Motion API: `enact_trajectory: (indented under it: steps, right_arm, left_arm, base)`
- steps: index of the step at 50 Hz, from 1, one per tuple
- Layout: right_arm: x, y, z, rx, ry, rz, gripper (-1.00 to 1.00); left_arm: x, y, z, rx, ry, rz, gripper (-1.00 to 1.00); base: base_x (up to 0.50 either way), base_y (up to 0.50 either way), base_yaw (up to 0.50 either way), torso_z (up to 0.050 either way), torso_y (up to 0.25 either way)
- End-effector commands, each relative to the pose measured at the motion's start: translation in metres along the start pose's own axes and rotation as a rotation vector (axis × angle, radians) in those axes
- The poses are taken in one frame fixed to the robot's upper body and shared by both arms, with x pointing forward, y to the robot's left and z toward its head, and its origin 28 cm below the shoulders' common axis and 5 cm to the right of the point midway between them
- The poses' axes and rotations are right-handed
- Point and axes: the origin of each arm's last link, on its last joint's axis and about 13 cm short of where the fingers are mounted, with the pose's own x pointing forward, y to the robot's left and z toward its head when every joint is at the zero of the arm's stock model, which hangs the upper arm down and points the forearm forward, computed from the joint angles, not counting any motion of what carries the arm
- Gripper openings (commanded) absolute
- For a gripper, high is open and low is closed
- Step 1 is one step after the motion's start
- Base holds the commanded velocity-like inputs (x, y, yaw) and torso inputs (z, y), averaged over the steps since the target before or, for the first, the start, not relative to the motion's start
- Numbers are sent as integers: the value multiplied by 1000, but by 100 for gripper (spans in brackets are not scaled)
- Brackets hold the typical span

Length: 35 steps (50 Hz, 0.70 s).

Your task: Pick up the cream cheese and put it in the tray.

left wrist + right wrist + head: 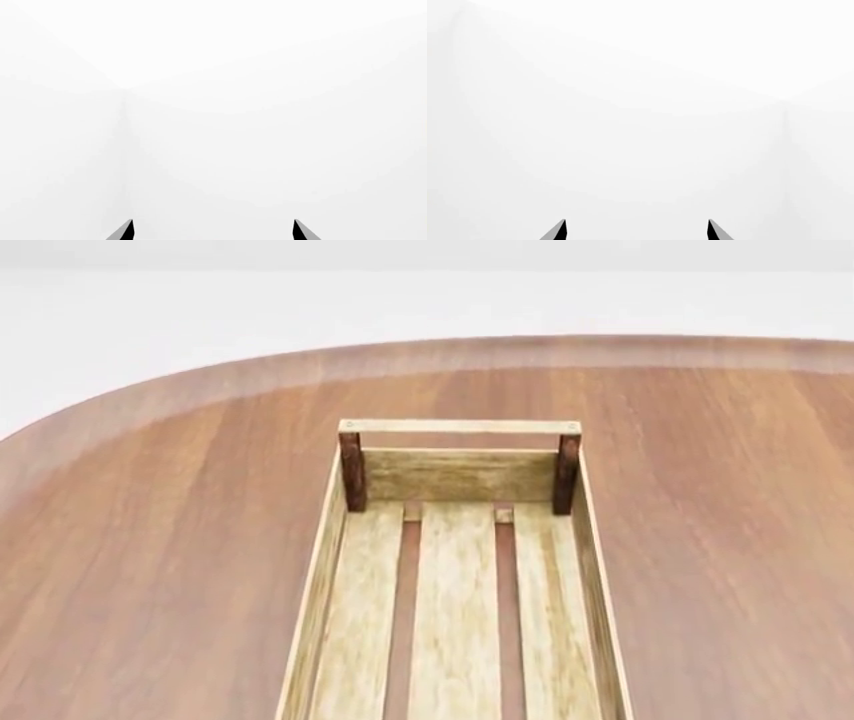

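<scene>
Head view: the tray (457, 580), a long crate of light wooden slats, lies on a reddish-brown wooden table (160, 540) and runs from the 6 o'clock edge of the picture up toward its centre. Its far end, toward 12 o'clock, carries 2 dark brown corner posts (352, 472) joined by a pale top rail (459, 427). The visible floor is 3 broad slats with 2 dark gaps between them, and nothing lies on them. The rounded far edge of the table curves from 9 o'clock to 3 o'clock, with a white surround beyond it.

The cream cheese appears in none of the 3 views; its place cannot be told. Neither arm shows in the head view.

Left wrist view: the left gripper (213, 231) shows only 2 dark fingertips (124, 231) at the picture's edge, standing well apart with nothing between them, facing blank white walls. Right wrist view: the right gripper (636, 231) is likewise spread, its fingertips (558, 231) holding nothing, also against plain white.

Progress, as a judgement: no step is visibly done. The box is neither grasped nor in the visible part of the tray. Finding it, reaching, grasping, carrying and releasing all remain.
</scene>
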Motion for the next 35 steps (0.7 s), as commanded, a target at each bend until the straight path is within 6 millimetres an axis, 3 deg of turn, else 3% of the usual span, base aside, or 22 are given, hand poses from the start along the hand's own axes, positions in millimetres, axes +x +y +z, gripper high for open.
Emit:
enact_trajectory:
  steps: [1,35]
  right_arm:
    - [0,0,0,-4,0,1,100]
    - [0,2,-2,-17,4,6,100]
  left_arm:
    - [0,0,0,0,1,1,100]
    - [0,-1,0,1,3,-3,100]
  base:
    - [109,0,0,0,0]
    - [111,0,0,0,0]
